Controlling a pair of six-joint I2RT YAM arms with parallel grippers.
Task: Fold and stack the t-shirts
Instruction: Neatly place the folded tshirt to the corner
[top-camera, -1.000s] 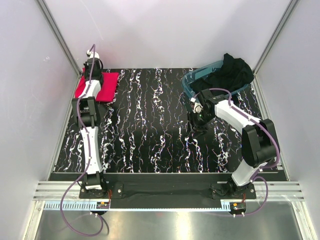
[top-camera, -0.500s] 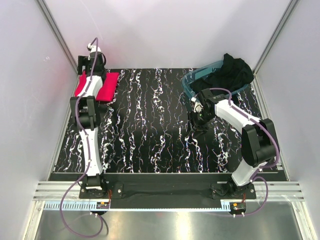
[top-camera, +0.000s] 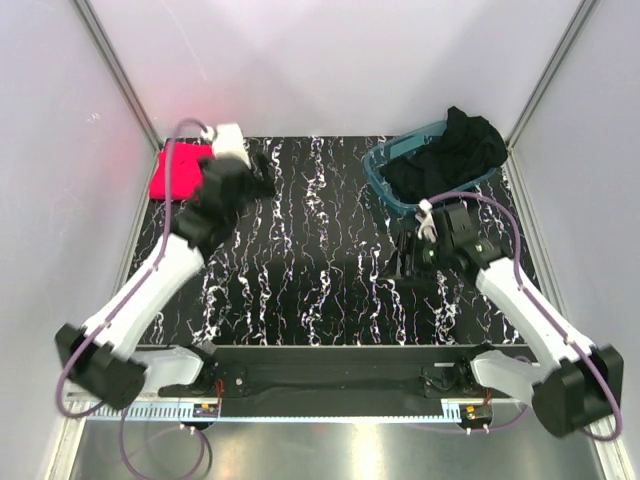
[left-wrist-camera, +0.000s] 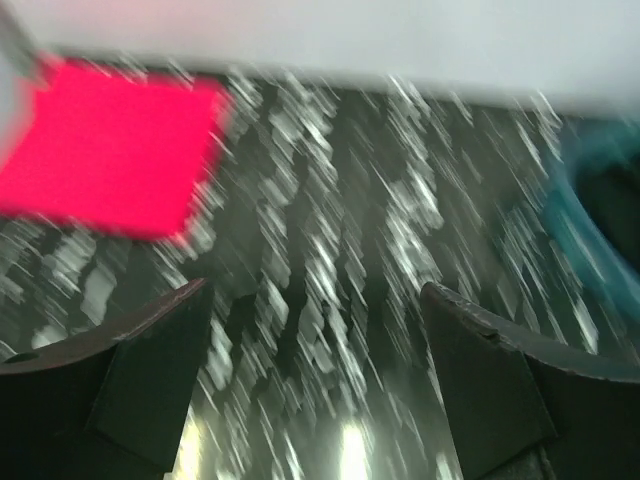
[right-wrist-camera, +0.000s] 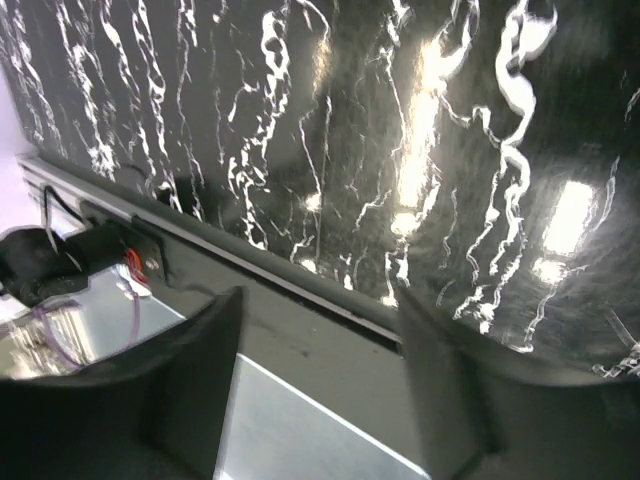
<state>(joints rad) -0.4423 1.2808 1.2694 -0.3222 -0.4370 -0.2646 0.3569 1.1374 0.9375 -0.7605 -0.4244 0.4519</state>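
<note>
Black fingers (left-wrist-camera: 150, 370) of the left end effector (left-wrist-camera: 320, 385) stand wide apart with nothing between them. The red shirt (left-wrist-camera: 110, 155) lies folded flat ahead of it and to the left, apart from it, in the far left corner. The right end effector (right-wrist-camera: 320, 390) is also spread and empty, hanging over bare surface (top-camera: 320, 250). The black shirt (top-camera: 450, 155) is heaped in a teal tub (top-camera: 385, 175) just beyond it at the far right, with cloth spilling over the far rim. The surface is black with white marbled veins. White walls (top-camera: 330, 60) enclose it, with metal posts (top-camera: 120, 80) at the corners and a metal rail (top-camera: 330, 385) along the near edge.
</note>
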